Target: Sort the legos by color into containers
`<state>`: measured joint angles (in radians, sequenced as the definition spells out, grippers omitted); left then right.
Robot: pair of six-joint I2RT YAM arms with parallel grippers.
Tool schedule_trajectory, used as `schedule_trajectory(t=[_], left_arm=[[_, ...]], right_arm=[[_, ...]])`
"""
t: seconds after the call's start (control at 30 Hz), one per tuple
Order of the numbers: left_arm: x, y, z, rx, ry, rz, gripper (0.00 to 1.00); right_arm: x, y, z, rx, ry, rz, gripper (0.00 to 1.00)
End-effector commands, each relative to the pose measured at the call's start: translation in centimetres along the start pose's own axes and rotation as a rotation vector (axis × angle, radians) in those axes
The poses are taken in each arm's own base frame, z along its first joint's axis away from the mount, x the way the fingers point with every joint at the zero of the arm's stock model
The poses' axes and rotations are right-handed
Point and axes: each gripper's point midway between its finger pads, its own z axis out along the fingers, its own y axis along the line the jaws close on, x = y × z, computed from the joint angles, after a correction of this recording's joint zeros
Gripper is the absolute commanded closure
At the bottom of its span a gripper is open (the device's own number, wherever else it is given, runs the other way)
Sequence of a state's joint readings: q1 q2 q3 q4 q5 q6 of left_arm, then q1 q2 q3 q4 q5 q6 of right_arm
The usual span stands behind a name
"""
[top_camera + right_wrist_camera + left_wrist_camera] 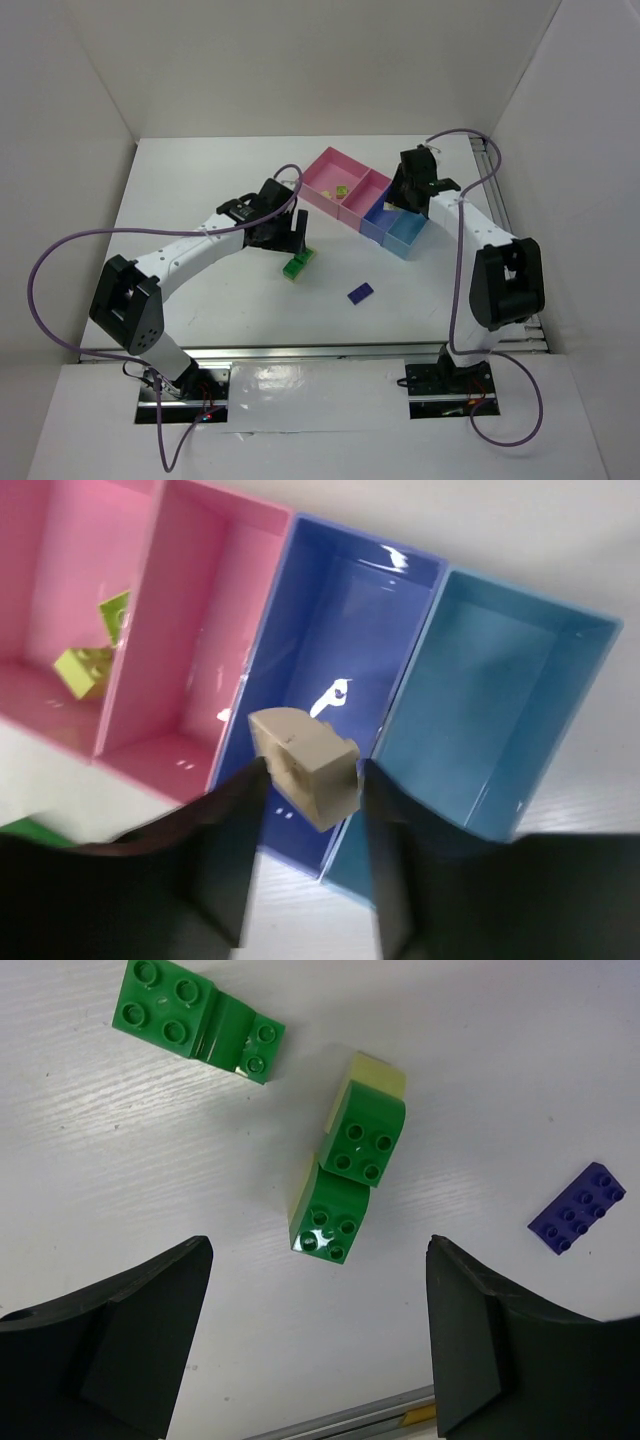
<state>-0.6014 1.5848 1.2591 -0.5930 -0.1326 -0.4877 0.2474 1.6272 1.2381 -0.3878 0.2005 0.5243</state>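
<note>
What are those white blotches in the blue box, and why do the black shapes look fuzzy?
Right wrist view: the blotches are glare off the glossy periwinkle tray floor; the right gripper's fingers, opening around the beige brick, sit too close to focus. Left wrist view: the left gripper's fingers look soft too, while the green bricks are crisp.

The green legos [362,1140] are smooth plastic with a glossy shine; the beige lego [305,755] looks more matt. The periwinkle container [330,630] is glossy plastic with bright reflections. The white table [480,1060] is matt, with a fine grained texture
</note>
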Motion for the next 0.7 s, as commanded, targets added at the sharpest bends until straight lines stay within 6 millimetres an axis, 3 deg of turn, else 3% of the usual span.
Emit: schedule_trajectory(t=[0.0, 0.1, 0.17, 0.2, 0.27, 0.4, 0.43, 0.47, 0.5, 0.53, 0.63, 0.67], left_arm=[[-0.8, 0.2, -0.9, -0.030, -0.019, -0.015, 0.10], [-0.8, 0.6, -0.9, -0.052, -0.019, -0.023, 0.10], [-1.0, 0.7, -1.2, -0.055, -0.034, -0.025, 0.10], [-1.0, 0.7, -1.2, -0.055, -0.034, -0.025, 0.10], [-1.5, 0.7, -1.4, -0.059, -0.047, -0.017, 0.10], [-2.0, 0.6, -1.1, -0.071, -0.044, -0.016, 0.10], [-1.8, 0.7, -0.7, -0.075, -0.034, -0.015, 0.10], [-2.0, 0.6, -0.5, -0.075, -0.034, -0.015, 0.10], [-2.0, 0.4, -0.5, -0.067, -0.031, -0.015, 0.10], [-2.1, 0.3, -0.3, -0.068, -0.029, -0.015, 0.10], [-2.3, 0.3, -0.2, -0.068, -0.029, -0.004, 0.10], [-2.1, 0.3, 0.1, -0.071, -0.021, -0.003, 0.10]], right_arm=[[-2.7, 0.9, 0.2, -0.021, -0.037, -0.033, 0.45], [-3.1, 0.7, -0.1, -0.024, -0.037, -0.042, 0.34], [-2.6, 0.7, -0.9, -0.033, -0.039, -0.057, 0.34], [-3.2, 0.8, -2.3, -0.048, -0.065, -0.051, 0.34], [-1.2, 1.0, -3.3, -0.058, -0.050, -0.089, 0.34], [5.2, 1.4, -6.9, -0.085, 0.052, -0.143, 0.32], [7.9, 0.7, -7.0, -0.073, 0.105, -0.159, 0.29], [10.5, 1.3, -8.0, -0.081, 0.159, -0.162, 0.24], [11.8, 1.4, -8.8, -0.093, 0.177, -0.159, 0.21], [15.0, 1.3, -9.5, -0.089, 0.246, -0.152, 0.19], [19.5, 0.4, -10.5, -0.076, 0.337, -0.118, 0.15], [21.2, 1.0, -10.9, -0.102, 0.382, -0.088, 0.14]])
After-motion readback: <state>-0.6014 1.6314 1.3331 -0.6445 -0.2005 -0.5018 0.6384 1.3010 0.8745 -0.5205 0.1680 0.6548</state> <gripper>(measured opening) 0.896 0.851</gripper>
